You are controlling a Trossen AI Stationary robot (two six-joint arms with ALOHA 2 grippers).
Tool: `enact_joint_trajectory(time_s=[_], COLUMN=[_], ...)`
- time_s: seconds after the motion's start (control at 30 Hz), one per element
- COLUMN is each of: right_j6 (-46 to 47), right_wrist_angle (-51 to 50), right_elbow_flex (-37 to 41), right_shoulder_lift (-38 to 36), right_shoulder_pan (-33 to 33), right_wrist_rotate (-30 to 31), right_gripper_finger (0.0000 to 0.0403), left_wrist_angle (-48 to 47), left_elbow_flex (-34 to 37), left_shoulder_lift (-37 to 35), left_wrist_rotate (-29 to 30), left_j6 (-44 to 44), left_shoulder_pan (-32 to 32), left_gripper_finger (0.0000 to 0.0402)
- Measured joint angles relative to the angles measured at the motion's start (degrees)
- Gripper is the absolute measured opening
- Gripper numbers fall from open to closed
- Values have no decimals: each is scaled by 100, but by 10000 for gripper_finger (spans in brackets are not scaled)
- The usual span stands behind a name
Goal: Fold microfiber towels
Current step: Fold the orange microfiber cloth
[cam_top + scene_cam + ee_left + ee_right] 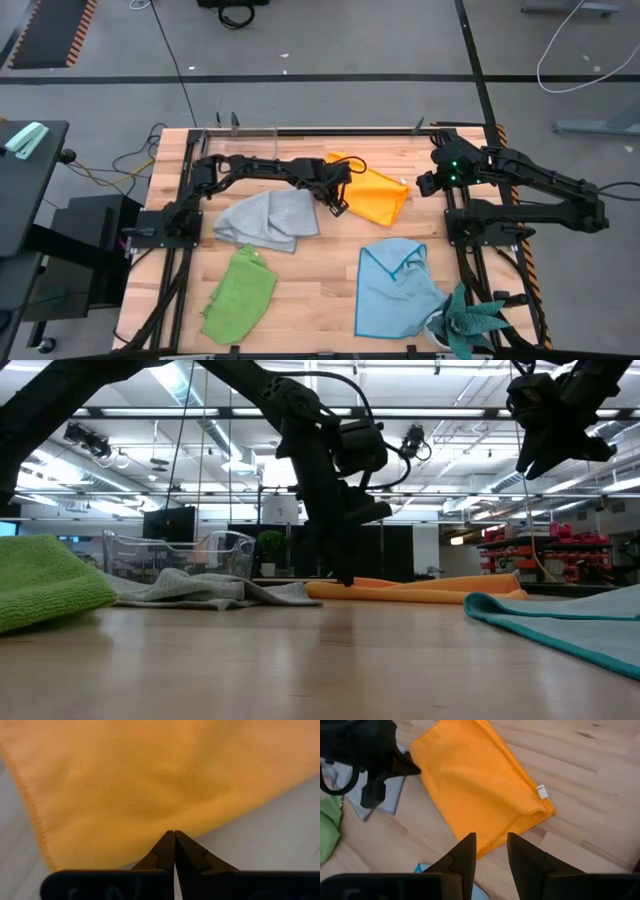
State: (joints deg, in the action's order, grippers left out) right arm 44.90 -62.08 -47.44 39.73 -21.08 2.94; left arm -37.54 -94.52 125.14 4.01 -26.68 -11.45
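The orange-yellow towel (380, 195) lies doubled over and flat on the wooden table, right of the centre toward the far edge. My left gripper (337, 207) points steeply down at the towel's left edge, fingers shut (174, 833). A grey towel (268, 220) lies bunched just left of it. The lime green towel (240, 295) lies rumpled near the front left. The light blue towel (395, 285) lies spread at the front right, one corner turned over. My right gripper (428, 185) hangs open (490, 845) in the air above the table, right of the orange towel. My left gripper's shut fingertips (167, 845) meet the orange towel at its left edge (155, 832), coming from above at a steep slant. The towel lies flat on the table. Whether any cloth is caught between the tips, I cannot tell.
A clear plastic box (240, 130) stands at the far edge, left of centre. A teal spiky plant (468, 322) sits at the front right corner, on the blue towel's edge. Bare wood (330, 290) shows between the green and blue towels.
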Motion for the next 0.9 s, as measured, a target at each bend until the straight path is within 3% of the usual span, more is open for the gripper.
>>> enact_joint_trajectory(time_s=[0.3,0.7,0.9], right_j6=[-9,-127,-316], right_wrist_angle=[13,98,434], right_elbow_flex=[0,-2,-2], right_shoulder_lift=[2,118,279], right_shoulder_pan=[2,0,-2], right_wrist_rotate=[-2,0,63], right_gripper_finger=[116,116,116], left_wrist_angle=[-424,9,-67], left_elbow_flex=[-7,-4,-2], left_shoulder_lift=[162,201,205], left_wrist_rotate=[-30,8,-151], left_j6=[29,14,164], left_shoulder_pan=[-472,-1244,-1304], left_gripper_finger=[6,6,12])
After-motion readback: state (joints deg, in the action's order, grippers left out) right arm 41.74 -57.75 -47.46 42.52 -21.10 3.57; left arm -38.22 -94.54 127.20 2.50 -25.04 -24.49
